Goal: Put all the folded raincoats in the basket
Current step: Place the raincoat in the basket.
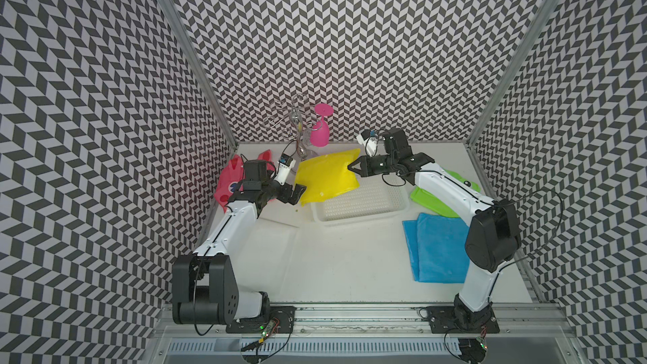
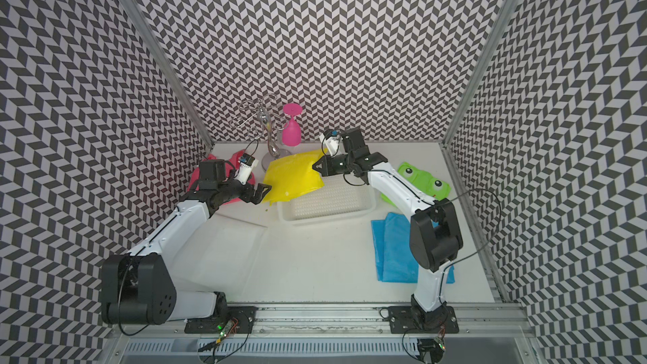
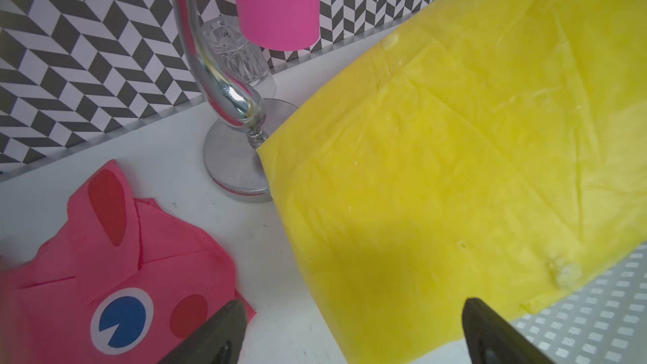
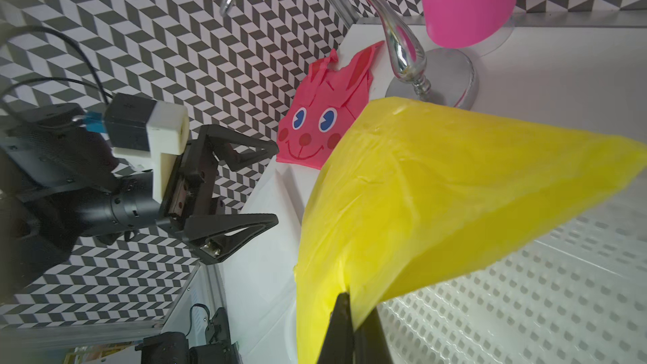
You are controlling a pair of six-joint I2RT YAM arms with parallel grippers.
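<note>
In both top views the yellow raincoat (image 1: pixel 327 178) (image 2: pixel 290 178) hangs slanted over the left end of the white basket (image 1: pixel 360 220) (image 2: pixel 329 220), its long side running from arm to arm. The right claw (image 1: pixel 350 167) pinches its right edge; the left claw (image 1: pixel 297 193) gapes wide beside it. White worktop (image 1: pixel 336 260), zigzag walls (image 1: pixel 350 47). Left wrist view: raincoat (image 3: pixel 437 169) just ahead. Right wrist view: basket (image 4: pixel 525 309) holes below it

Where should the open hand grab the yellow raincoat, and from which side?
Probably the loose edge of the yellow raincoat facing the left gripper, coming in from the robot's left with the fingers either side of the thin sheet. The right gripper pinches the opposite corner, and this edge lies outside the basket.
</note>
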